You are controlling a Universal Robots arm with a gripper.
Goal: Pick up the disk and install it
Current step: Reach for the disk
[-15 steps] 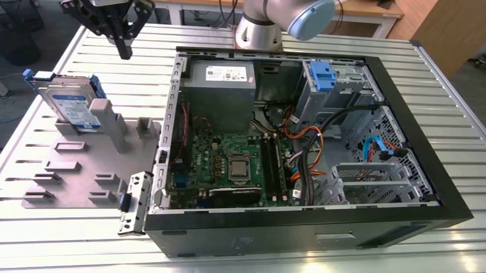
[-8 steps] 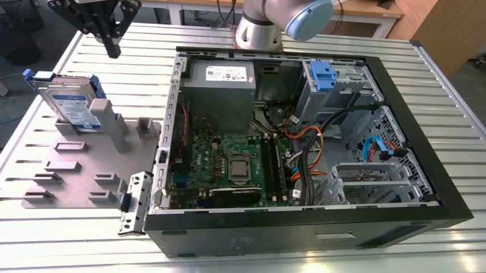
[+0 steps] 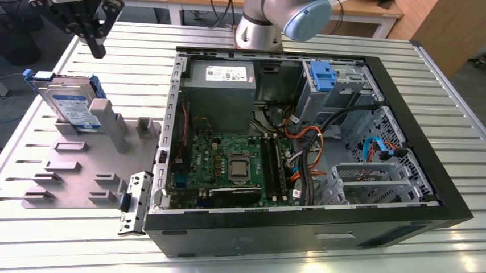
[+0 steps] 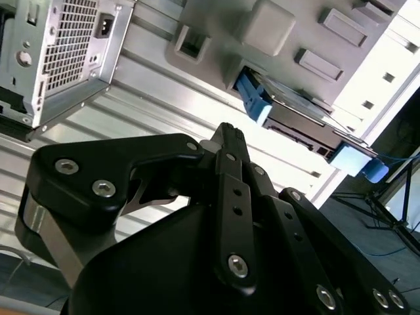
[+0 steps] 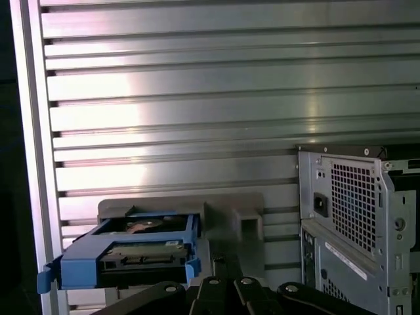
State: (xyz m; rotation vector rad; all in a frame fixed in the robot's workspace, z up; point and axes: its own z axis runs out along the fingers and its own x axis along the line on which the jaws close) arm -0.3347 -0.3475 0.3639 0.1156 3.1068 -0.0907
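Note:
The disk (image 3: pixel 72 105) is a silver-grey hard drive with a white-and-blue label and blue side rails. It stands tilted in a slot at the far end of the grey holder (image 3: pixel 83 165), at the exterior view's left. My gripper (image 3: pixel 97 52) hangs above and a little beyond the disk, apart from it, fingers shut with nothing between them. In the second wrist view the closed fingertips (image 4: pixel 228 131) point towards the disk (image 4: pixel 298 128) below. The first wrist view has the disk (image 5: pixel 141 252) with its blue rails just ahead of the gripper's fingers (image 5: pixel 220 266).
An open computer case (image 3: pixel 448 187) lies on the slatted metal table (image 3: pixel 45 250) to the holder's right. It contains a grey power-supply box (image 3: pixel 220 85), a motherboard (image 3: pixel 235 168), cables and a blue latch on a metal cage (image 3: pixel 322 77). A metal bracket (image 3: pixel 133 202) lies beside the case.

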